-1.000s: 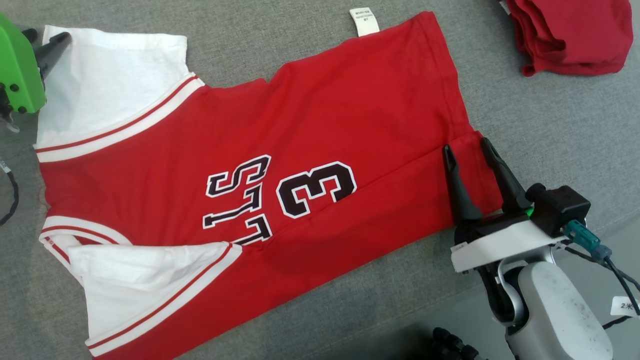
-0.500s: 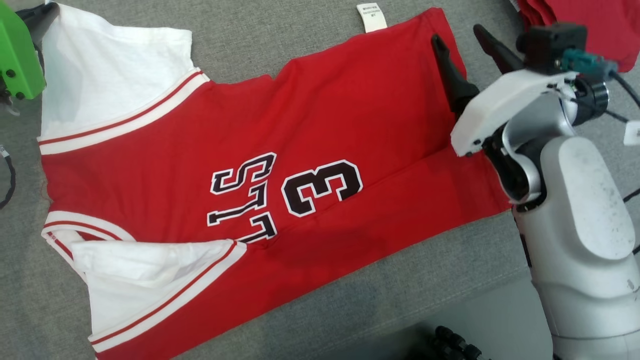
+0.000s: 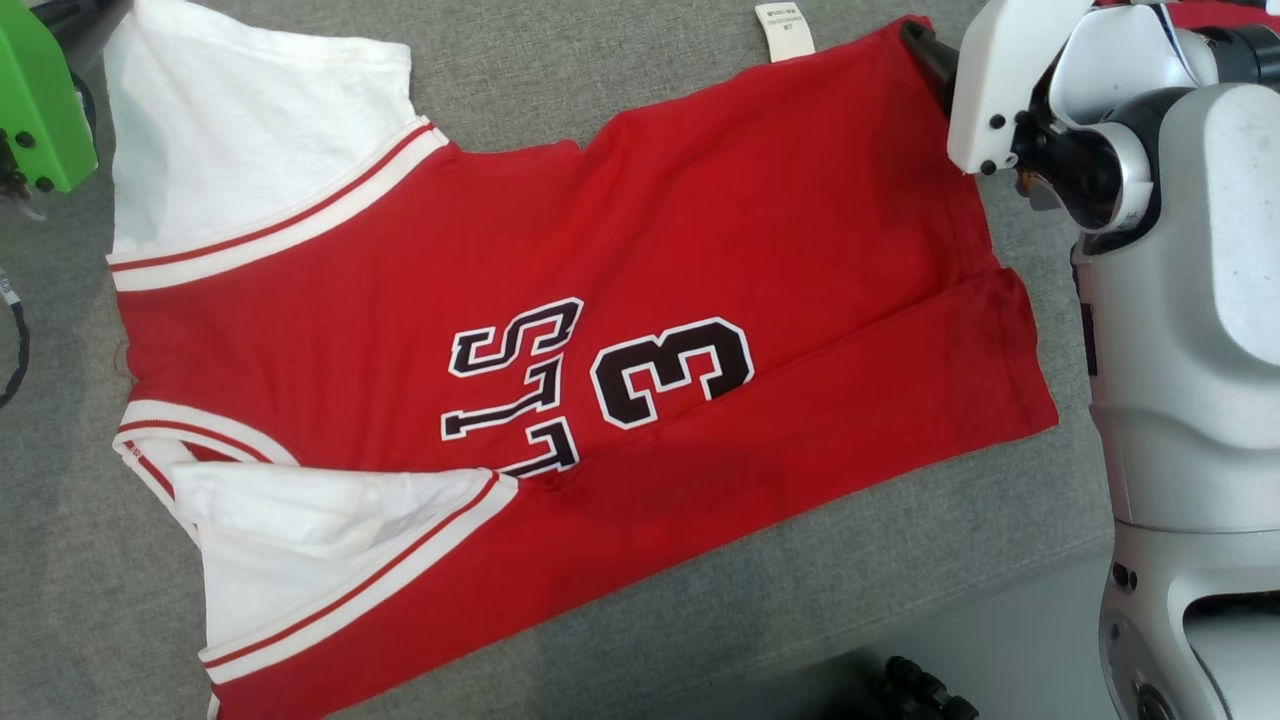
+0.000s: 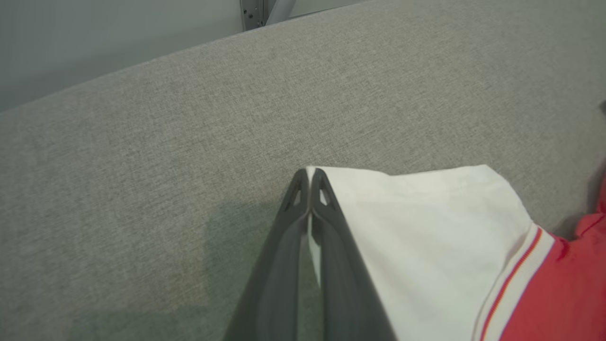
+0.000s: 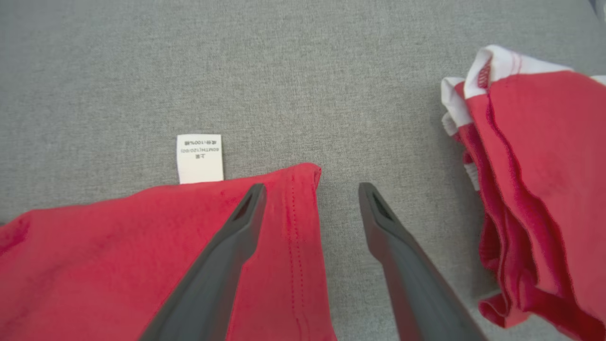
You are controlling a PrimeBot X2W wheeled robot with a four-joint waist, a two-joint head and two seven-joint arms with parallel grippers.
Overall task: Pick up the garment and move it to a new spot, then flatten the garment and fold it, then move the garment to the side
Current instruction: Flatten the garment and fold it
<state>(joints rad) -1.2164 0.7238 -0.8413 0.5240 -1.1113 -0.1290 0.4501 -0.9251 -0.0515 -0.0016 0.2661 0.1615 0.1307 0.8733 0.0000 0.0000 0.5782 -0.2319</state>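
Two grippers work at opposite ends of the red knit jersey (image 3: 700, 230) with white sleeves and black numerals, which lies partly folded on the grey woven-fabric surface (image 3: 600, 80) across the middle of the head view. The left gripper (image 4: 310, 177) is pinched tight on the outer corner of the white sleeve (image 4: 426, 227) at the jersey's 10 o'clock end (cloth shows between the fingertips). The right gripper (image 5: 312, 189), at 1 o'clock, stands wide and holds nothing, with one finger over the red hem corner near the white rectangular care label (image 5: 199, 158) and the other over bare grey fabric; a crumpled red-and-white cloth heap (image 5: 535, 189) lies at its 3 o'clock.
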